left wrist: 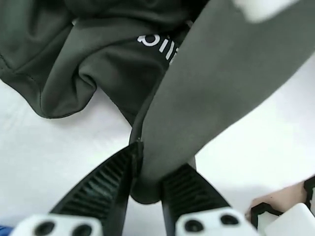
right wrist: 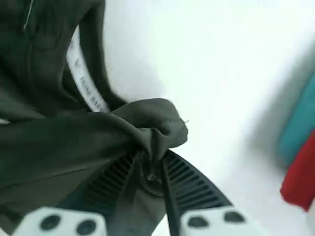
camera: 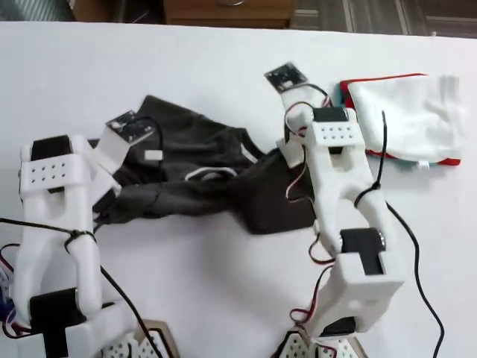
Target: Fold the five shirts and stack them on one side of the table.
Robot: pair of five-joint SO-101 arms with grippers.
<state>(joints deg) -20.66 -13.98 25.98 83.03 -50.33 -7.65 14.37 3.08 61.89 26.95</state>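
Shirt in hand: dark shirt (camera: pixel 201 175), lying rumpled across the middle of the table (camera: pixel 186 60), between the two arms. Part of it is flat and part is bunched. No clean fold made yet.

Grip check, left gripper (left wrist: pixel 147 167): fingers narrowly apart, with a fold of the dark cloth pinched between them at the shirt's left side. Cloth runs taut from the pinch toward the body of the shirt.

Grip check, right gripper (right wrist: pixel 151 164): fingers almost together, clamped on a bunched edge of the same shirt at its right side, close to the white label strip (right wrist: pixel 81 73).

Far right of the table, stack (camera: pixel 402 119): folded shirts just beyond the right arm, apart from the dark shirt. White one on top, with red and teal edges showing beneath. Exact count cannot be told.

Judgement: step in hand is the fold of the dark shirt, both sides gripped. Task looks well along, given the stack.

Next move calls for both arms to lift and carry together, keeping the cloth spread so it lands flat rather than in a heap. Uneven travel would likely twist it. The folded piece then goes on the stack.
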